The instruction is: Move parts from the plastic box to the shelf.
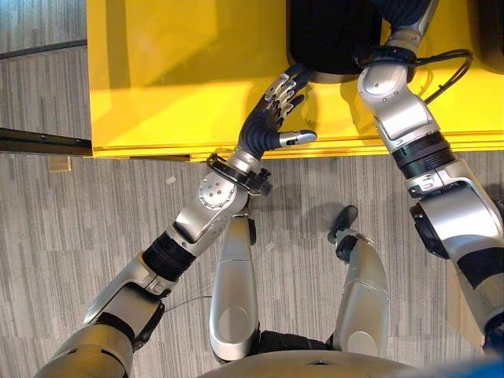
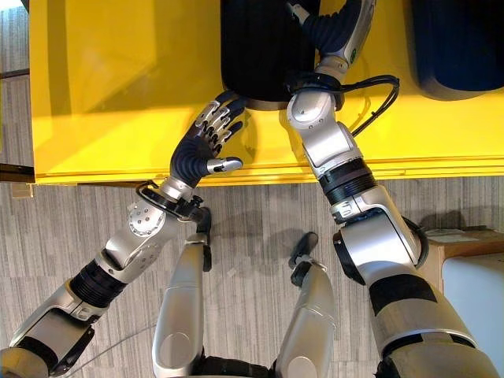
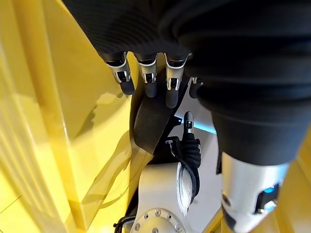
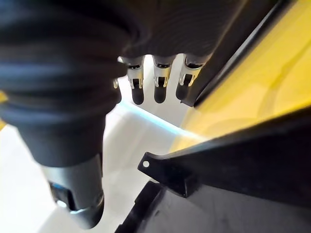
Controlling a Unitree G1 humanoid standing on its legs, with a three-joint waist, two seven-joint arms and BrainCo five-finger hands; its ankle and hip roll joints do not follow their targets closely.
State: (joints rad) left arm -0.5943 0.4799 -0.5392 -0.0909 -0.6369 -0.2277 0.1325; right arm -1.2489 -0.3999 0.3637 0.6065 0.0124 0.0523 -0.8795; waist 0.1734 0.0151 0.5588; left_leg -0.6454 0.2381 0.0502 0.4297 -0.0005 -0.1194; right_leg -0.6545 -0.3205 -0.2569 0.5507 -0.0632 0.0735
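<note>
A: Left hand (image 1: pixel 277 110)?
B: Fingers spread, holding nothing, over the yellow shelf (image 1: pixel 157 79) at the black box's (image 2: pixel 252 55) near-left corner.
A: Right hand (image 4: pixel 146 82)?
B: Reaching along the box's right side, fingers relaxed, nothing held. Parts: can't tell.

- I see a yellow table (image 1: pixel 173 71) standing on the grey striped floor (image 1: pixel 79 220).
- A black box (image 2: pixel 256 47) rests on it; another dark box (image 2: pixel 461 43) sits to its right.
</note>
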